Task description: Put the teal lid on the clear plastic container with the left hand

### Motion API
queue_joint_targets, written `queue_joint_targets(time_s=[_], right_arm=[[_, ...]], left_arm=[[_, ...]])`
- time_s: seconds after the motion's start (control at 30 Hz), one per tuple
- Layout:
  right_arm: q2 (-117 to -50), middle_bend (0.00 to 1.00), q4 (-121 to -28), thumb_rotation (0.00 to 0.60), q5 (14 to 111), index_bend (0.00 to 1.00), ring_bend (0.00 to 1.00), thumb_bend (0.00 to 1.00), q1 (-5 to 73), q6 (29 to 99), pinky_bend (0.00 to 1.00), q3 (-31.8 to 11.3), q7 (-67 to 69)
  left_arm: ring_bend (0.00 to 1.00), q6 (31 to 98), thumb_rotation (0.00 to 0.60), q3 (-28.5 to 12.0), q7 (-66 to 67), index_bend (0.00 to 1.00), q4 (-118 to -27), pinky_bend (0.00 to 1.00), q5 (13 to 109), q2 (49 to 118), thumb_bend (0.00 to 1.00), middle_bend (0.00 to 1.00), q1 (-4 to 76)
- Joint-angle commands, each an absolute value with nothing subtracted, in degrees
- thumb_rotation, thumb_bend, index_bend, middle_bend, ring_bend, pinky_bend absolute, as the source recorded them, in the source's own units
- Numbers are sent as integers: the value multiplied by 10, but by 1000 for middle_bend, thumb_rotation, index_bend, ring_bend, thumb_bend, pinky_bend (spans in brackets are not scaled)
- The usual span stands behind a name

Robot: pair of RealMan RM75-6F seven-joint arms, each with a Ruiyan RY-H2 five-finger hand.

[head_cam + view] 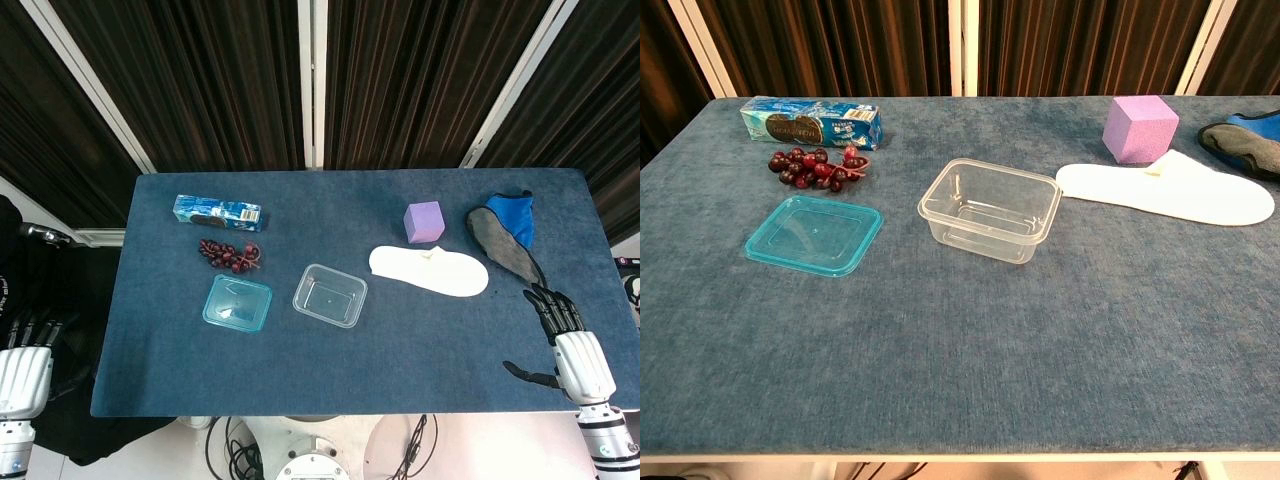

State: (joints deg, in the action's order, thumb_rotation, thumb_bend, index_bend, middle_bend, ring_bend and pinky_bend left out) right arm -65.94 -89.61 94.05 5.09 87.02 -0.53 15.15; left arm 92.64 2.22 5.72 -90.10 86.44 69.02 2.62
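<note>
Fingers of left hand [24, 372] partly cut off, spread unclear; right hand [575, 350] fingers apart, empty. Teal lid [815, 234] flat on tabletop [1040, 350], left of clear container [990, 209]; grapes [815, 167] behind lid.

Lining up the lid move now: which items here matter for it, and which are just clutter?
Job: teal lid, clear plastic container, left hand.
Clutter: grapes, blue box, purple cube, white insole, blue shoe.
</note>
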Motion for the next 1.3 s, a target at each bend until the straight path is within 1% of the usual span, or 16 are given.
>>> queue_joint_targets(time_s=[0.03, 0.3, 0.37, 0.5, 0.67, 0.73, 0.9, 1.0, 1.1, 1.3], right_arm=[[-658, 0, -903, 600, 935, 0, 0, 26, 57, 861, 0, -9, 146], [-648, 0, -922, 600, 933, 0, 0, 26, 72, 845, 0, -15, 128], [-646, 0, -925, 600, 934, 0, 0, 26, 74, 844, 0, -17, 126], [-642, 0, -932, 600, 941, 0, 0, 26, 81, 842, 0, -18, 120], [-641, 0, -939, 600, 949, 0, 0, 26, 87, 838, 0, -16, 114], [-641, 0, -939, 600, 948, 0, 0, 26, 86, 839, 0, -15, 114], [-642, 0, -934, 600, 939, 0, 0, 26, 81, 842, 0, -13, 119], [-640, 0, -933, 600, 933, 0, 0, 26, 77, 844, 0, -11, 121], [-641, 0, -929, 600, 929, 0, 0, 26, 73, 847, 0, -11, 125], [-642, 0, -924, 600, 924, 0, 0, 26, 70, 848, 0, -10, 130]], left_arm=[[71, 915, 600, 17, 60, 207, -904, 60, 859, 692, 136, 244, 29], [71, 882, 600, -1, 80, 205, -919, 65, 873, 691, 135, 243, 58], [72, 856, 600, -4, 90, 204, -932, 69, 887, 689, 131, 243, 80], [91, 776, 600, -17, 112, 205, -962, 90, 904, 687, 122, 245, 141], [91, 638, 600, -49, 134, 216, -997, 104, 858, 705, 93, 256, 231], [91, 593, 600, -62, 141, 216, -996, 105, 837, 720, 92, 257, 263], [91, 508, 600, -86, 153, 203, -967, 103, 779, 759, 93, 255, 327], [91, 475, 600, -95, 153, 164, -946, 100, 742, 776, 92, 248, 352], [91, 453, 600, -101, 155, 154, -924, 97, 710, 795, 93, 238, 373], [60, 414, 600, -101, 160, 140, -879, 93, 652, 823, 91, 210, 407]])
